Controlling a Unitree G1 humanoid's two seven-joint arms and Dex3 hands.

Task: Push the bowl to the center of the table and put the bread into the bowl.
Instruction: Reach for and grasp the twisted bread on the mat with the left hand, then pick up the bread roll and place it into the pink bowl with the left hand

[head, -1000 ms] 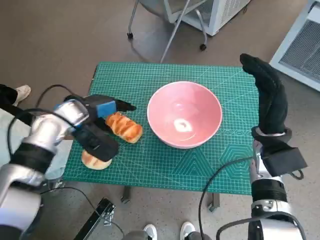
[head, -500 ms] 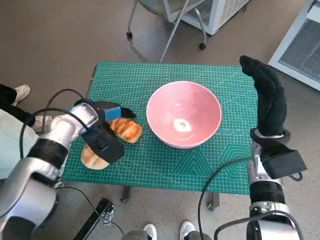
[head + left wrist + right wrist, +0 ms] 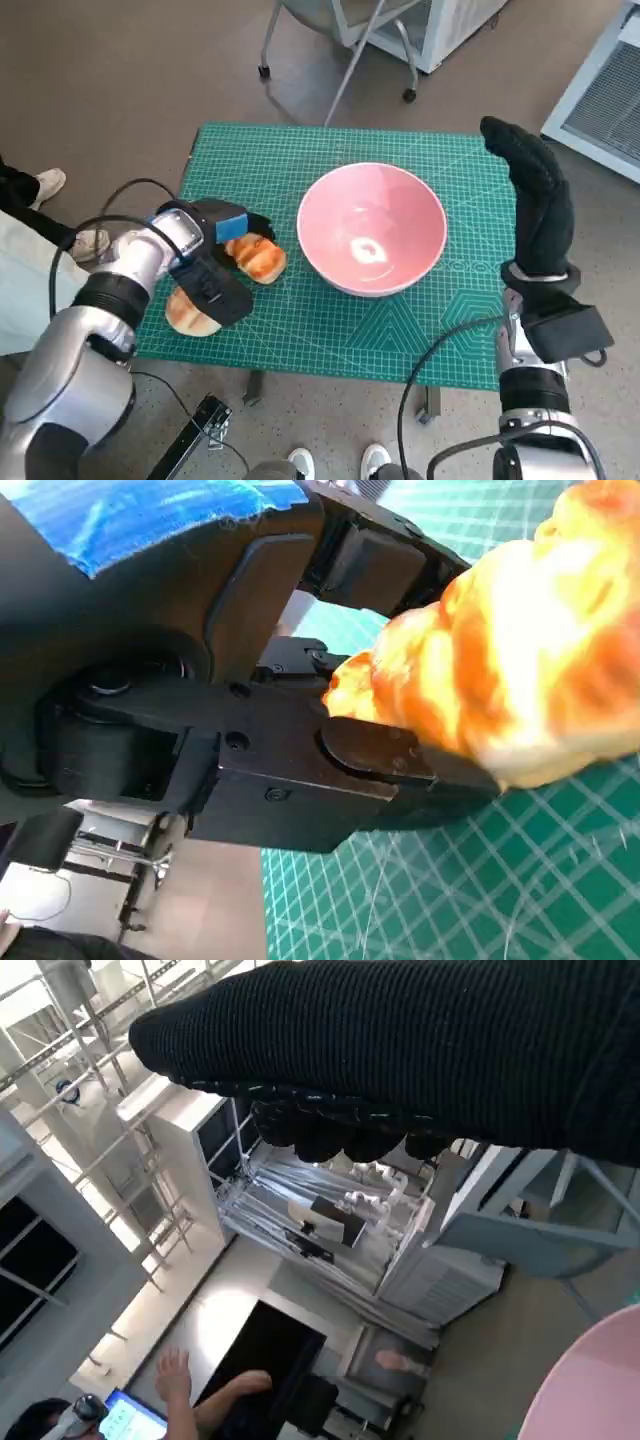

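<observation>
The pink bowl (image 3: 372, 228) stands upright near the middle of the green mat (image 3: 330, 150), and its rim (image 3: 600, 1390) shows in a corner of the right wrist view. A golden bread loaf (image 3: 260, 258) lies on the mat just left of the bowl. My left hand (image 3: 218, 232) is curled over the loaf's left end. In the left wrist view the bread (image 3: 520, 670) sits pinched between black fingers (image 3: 400, 755). A second, round bread (image 3: 190, 312) lies near the table's front left edge, partly under my left wrist. My right hand (image 3: 535, 195) is raised flat beside the bowl's right side, holding nothing; the glove (image 3: 420, 1050) is apart from the bowl.
A wheeled chair (image 3: 340, 40) stands beyond the table's far edge and a white cabinet (image 3: 600, 100) at the right. A person's shoe (image 3: 45, 185) is at the left, and shoes (image 3: 300, 462) show by the front edge. Another person's hand (image 3: 175, 1370) appears far off.
My left hand has come down from above the loaf and closed its fingers round the loaf's left end. The right hand and the bowl have stayed put; the picture shifted slightly.
</observation>
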